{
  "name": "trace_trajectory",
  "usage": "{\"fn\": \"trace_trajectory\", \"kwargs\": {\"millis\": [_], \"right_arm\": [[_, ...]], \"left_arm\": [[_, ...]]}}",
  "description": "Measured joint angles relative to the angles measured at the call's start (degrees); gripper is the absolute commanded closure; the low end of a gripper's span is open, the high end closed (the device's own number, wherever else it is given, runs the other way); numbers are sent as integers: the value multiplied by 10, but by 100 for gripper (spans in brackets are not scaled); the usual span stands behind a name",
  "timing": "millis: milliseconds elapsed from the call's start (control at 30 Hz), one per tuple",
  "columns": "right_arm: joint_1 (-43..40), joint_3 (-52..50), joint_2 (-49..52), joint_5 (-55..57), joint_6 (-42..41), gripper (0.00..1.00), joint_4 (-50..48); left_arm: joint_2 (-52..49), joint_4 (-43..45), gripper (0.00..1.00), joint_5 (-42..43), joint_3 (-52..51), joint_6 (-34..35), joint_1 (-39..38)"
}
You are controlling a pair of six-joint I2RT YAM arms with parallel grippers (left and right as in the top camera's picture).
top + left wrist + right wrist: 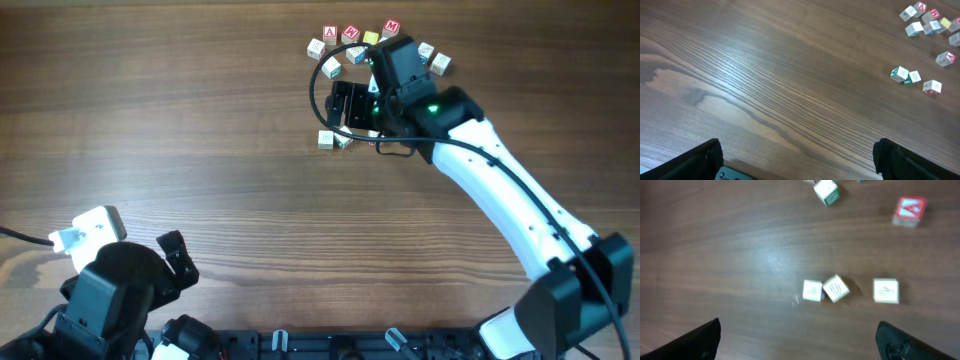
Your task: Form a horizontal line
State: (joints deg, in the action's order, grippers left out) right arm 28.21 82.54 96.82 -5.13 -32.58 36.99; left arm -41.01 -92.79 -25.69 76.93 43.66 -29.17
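- the left gripper (176, 258) sits at the near left of the table (200, 120), its arm cut off by the frame. its wrist view shows two dark fingertips (700, 160) in the bottom corners, spread wide with nothing between them.
- the row of three pale cubes (836, 289) lies below the right gripper. the left two touch, the middle one is twisted, and the third sits apart. their marks are too faint to read.
- the right gripper (348, 105) hovers over the row, spread wide and empty, and hides part of the row from overhead.
- loose letter cubes (352, 35) lie beyond, some covered by the arm. a red cube (910, 211) is blurred.
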Motion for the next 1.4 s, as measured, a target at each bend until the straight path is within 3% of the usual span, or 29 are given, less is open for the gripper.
{"fn": "trace_trajectory", "kwargs": {"millis": [200,467,567,633,733,967,1033,1200,1400], "right_arm": [[0,-25,100,-9,-58,0,-84],[0,-28,109,-19,-99,2,-105],[0,-28,109,-19,-100,19,-105],[0,-28,110,-19,-86,42,-106],[0,-28,116,-19,-69,62,-120],[-8,-28,166,19,-58,66,-138],[-30,-28,166,29,-73,72,-138],[-97,-28,166,43,-94,73,-98],[-104,-28,219,49,-85,85,-85]], "left_arm": [[0,0,0,0,0,0,0],[0,0,0,0,0,0,0],[0,0,0,0,0,0,0],[0,0,0,0,0,0,0],[0,0,0,0,0,0,0],[0,0,0,0,0,0,0],[0,0,0,0,0,0,0],[0,0,0,0,0,0,0],[0,0,0,0,0,0,0]]}}
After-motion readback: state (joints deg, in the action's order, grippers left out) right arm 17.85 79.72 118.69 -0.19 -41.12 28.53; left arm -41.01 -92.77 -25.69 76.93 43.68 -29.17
